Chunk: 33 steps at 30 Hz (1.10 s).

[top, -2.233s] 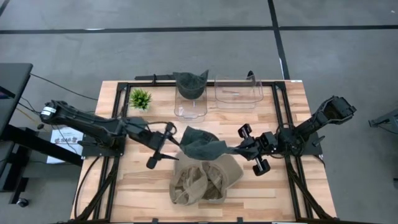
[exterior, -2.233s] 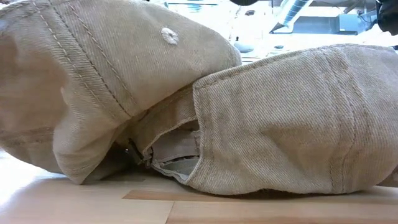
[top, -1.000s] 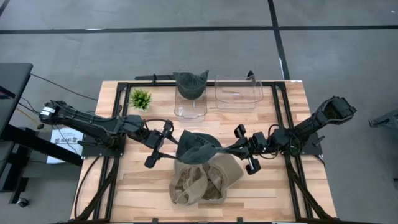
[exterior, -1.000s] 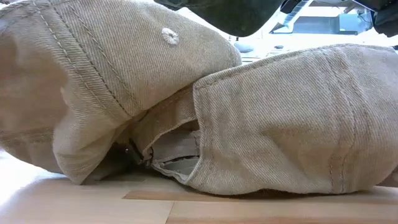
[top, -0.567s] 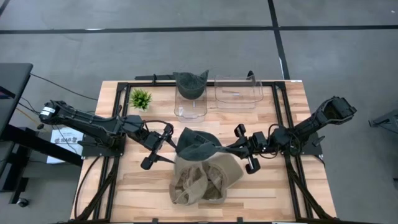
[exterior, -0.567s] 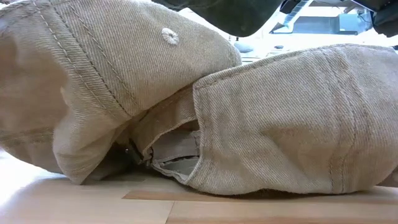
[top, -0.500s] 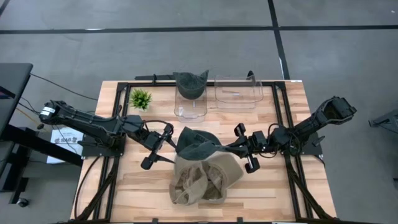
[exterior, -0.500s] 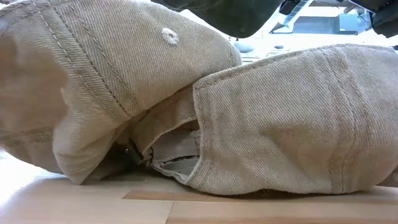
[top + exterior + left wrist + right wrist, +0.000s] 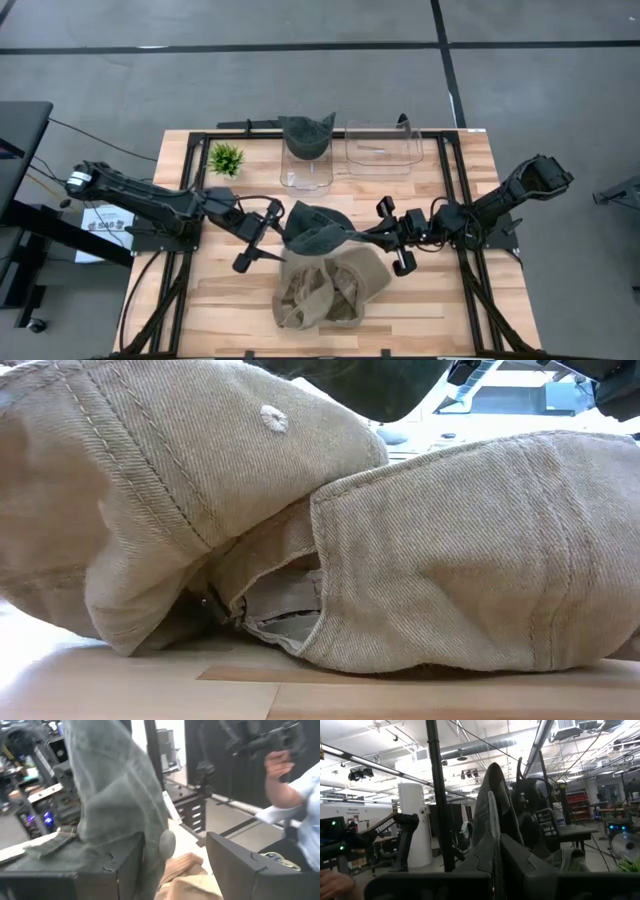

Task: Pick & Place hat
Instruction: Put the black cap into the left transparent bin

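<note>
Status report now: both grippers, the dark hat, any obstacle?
Right gripper shut on dark hat, holding it above the tan hats. Left gripper open beside the dark hat. Clear bin at the far edge, path looks free.

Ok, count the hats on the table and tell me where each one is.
4. One dark grey fabric hat hangs pinched in the right claw; two tan twill caps lie bunched at the front edge; another dark grey hat sits in the clear plastic bin. More may be hidden underneath.
</note>
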Each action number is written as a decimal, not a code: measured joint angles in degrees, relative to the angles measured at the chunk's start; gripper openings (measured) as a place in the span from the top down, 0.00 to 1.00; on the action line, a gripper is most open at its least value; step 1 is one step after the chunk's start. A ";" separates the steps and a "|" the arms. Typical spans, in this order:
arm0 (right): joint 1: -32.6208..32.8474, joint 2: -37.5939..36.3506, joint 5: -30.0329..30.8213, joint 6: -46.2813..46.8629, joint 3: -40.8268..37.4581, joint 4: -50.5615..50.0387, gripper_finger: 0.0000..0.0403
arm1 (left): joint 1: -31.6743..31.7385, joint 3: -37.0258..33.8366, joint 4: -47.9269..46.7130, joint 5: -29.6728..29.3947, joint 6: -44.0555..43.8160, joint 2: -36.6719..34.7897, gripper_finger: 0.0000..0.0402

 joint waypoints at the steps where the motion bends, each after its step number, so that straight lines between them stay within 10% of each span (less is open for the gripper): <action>1: 0.00 0.00 0.00 0.00 0.00 0.03 0.99 | 0.02 0.00 0.01 -0.58 0.07 0.43 0.47; 24: 0.00 0.00 -0.04 0.02 0.00 -0.69 0.98 | 0.00 0.00 2.04 -3.49 0.49 1.48 0.47; 33: 0.00 0.00 -0.04 0.04 0.00 -1.88 0.97 | 0.04 0.00 2.17 -5.67 0.61 1.48 0.62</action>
